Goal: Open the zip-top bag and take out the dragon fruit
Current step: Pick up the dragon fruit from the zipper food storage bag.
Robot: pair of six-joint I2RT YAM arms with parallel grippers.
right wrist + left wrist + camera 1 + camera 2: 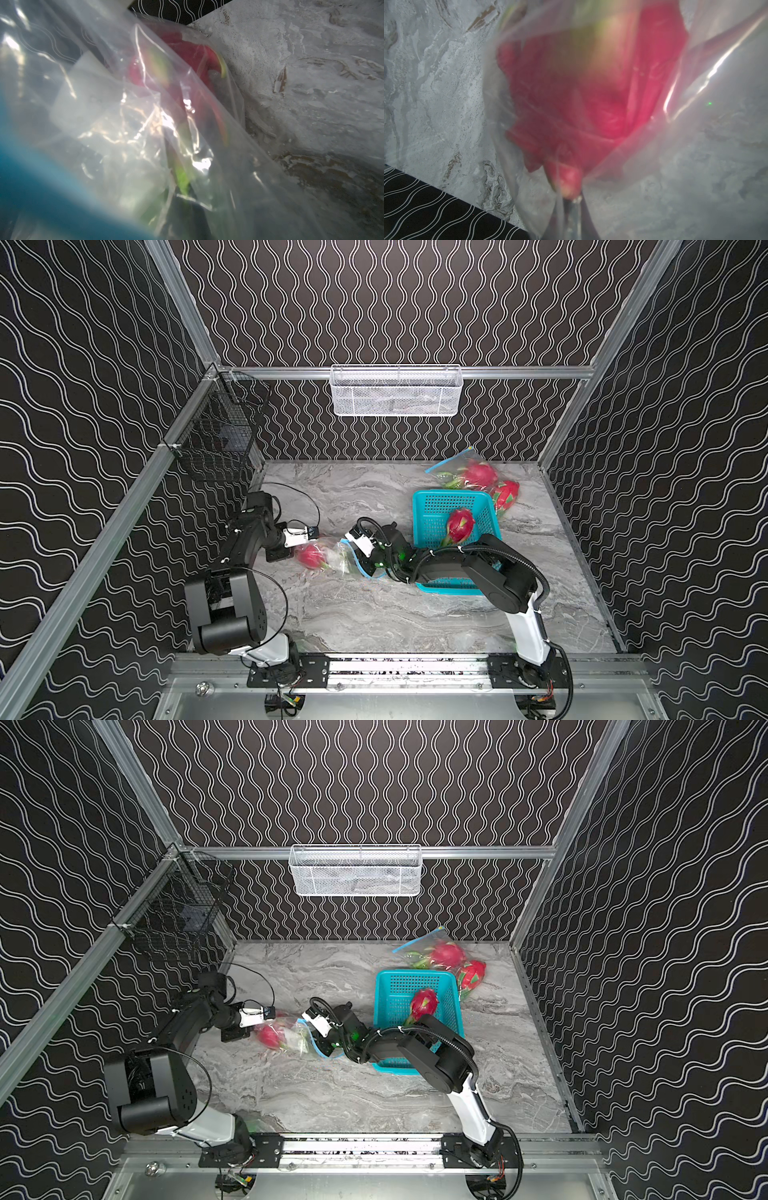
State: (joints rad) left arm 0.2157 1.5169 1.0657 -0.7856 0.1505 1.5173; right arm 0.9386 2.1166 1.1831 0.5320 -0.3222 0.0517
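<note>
Marble tabletop (374, 614) between black wavy walls shows the job roughly midway, we judge. The zip-top bag (338, 558) lies left of centre, its blue mouth on the right looking parted, yet the dragon fruit (311, 556) sits inside, toward the left end (another fruit (459, 524) lies in the teal basket (453, 492)). Reaching low from the left, the left gripper (294, 551) is clenched on the bag's left end. The right gripper (359, 562), elbow folded over the basket, is clamped at the mouth; on plastic or on fruit, we cannot tell.

Glossy clear plastic bag (341, 555) on matt marble-look tabletop (374, 614).
</note>
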